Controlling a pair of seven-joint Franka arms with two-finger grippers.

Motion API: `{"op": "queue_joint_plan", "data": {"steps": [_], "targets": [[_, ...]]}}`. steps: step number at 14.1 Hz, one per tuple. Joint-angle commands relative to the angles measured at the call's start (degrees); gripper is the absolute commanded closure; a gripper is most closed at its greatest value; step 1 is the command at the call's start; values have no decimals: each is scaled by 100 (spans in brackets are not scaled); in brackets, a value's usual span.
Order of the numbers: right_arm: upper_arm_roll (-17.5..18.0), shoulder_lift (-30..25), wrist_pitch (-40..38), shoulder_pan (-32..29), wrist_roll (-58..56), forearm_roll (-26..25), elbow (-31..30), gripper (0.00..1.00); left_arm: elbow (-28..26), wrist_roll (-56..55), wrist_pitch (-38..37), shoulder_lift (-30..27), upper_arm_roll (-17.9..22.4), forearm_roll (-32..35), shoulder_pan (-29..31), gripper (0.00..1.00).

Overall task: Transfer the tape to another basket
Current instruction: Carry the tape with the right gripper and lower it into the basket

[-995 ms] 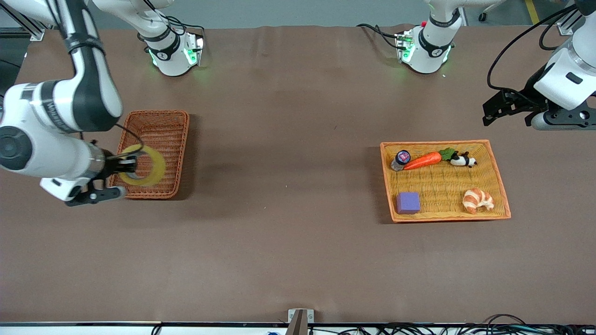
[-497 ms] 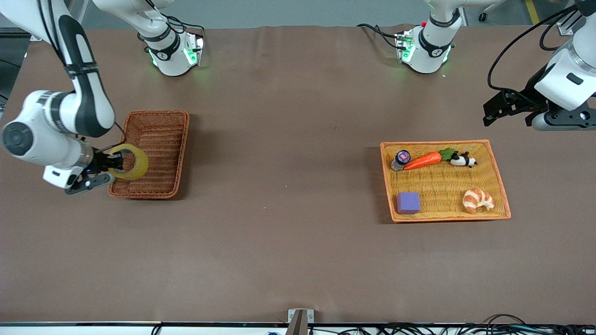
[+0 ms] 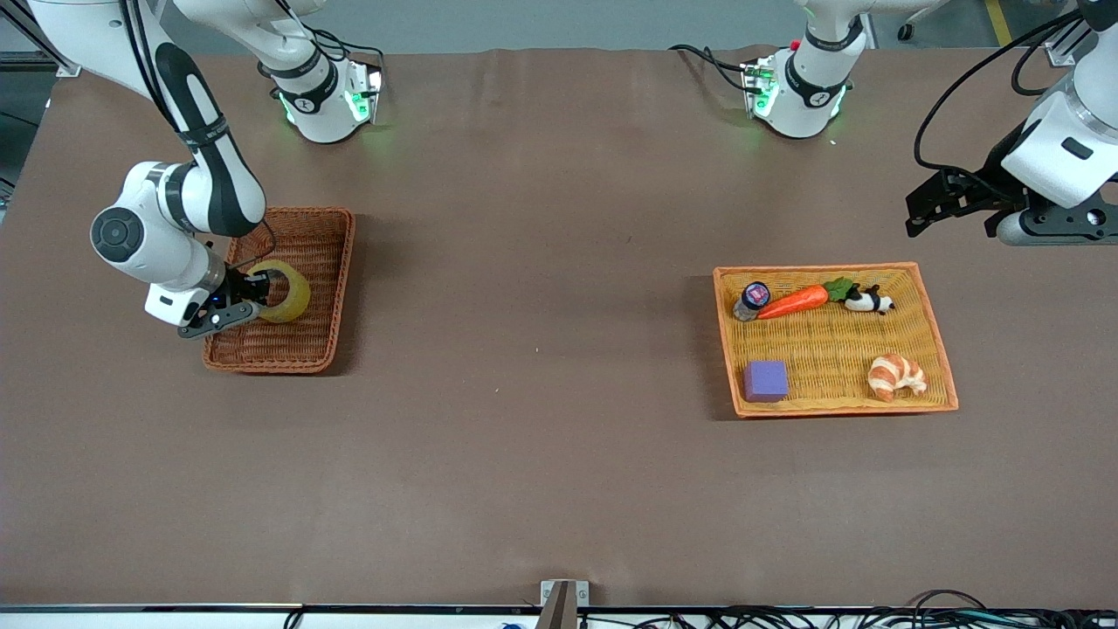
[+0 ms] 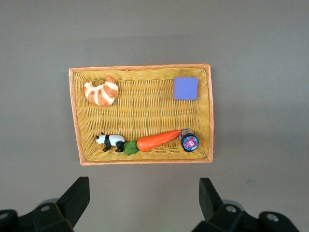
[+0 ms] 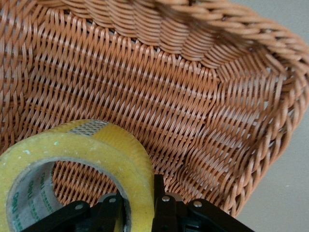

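A wide table covered in smooth, matte brown material filled the scene, with two white robot arm bases standing along its edge farthest from the front camera and black cables trailing along the nearest edge. A strip of grey floor showed past the table.

Toward the right arm's end sat the basket, a deep rectangular container of reddish-brown woven wicker with sloped sides and a braided rim. The right gripper reached into it, its two black fingers pinching the wall of the tape, one finger inside the ring and one outside. The tape was a translucent yellowish roll with a grey inner core, held roughly flat and low inside the basket; whether it touched the woven floor could not be told. In the right wrist view the tape filled the foreground before the basket's ribbed inner wall.

Toward the left arm's end lay a shallow tray of bright orange-yellow weave. It held a small jar, a glossy orange carrot with green leaves, a black-and-white panda figure, a flat purple block and a striped croissant.

The left gripper waited in the air over bare table beside the tray, its black fingers spread wide apart and holding nothing.
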Motion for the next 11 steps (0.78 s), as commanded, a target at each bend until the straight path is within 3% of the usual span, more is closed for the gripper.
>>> {"op": "queue_joint_plan", "data": {"steps": [1, 2, 3, 4, 5, 7, 9, 11], "targets": [[7, -306, 277, 35, -138, 137, -414, 93, -93, 77, 74, -89, -25, -48, 45, 0], [16, -297, 278, 44, -121, 137, -406, 82, -93, 77, 74, -89, -25, -48, 45, 0], [24, -262, 278, 44, -112, 137, -397, 51, -93, 77, 74, -89, -25, -48, 45, 0], [33, -262, 278, 44, -86, 145, -379, 13, -93, 77, 74, -89, -25, -48, 45, 0], [42, -262, 208, 44, -68, 189, -344, 0, -93, 77, 74, -89, -25, -48, 45, 0], [68, -393, -438, 35, -50, 400, 110, 0, -93, 77, 74, -89, -25, -48, 45, 0], [77, -604, -1737, -61, 176, 400, 1057, 0, -93, 77, 82, -89, -25, -48, 45, 0], [68, -657, -2523, -176, 589, 400, 1928, 0, -85, 77, 83, -89, -25, -48, 54, 0]]}}
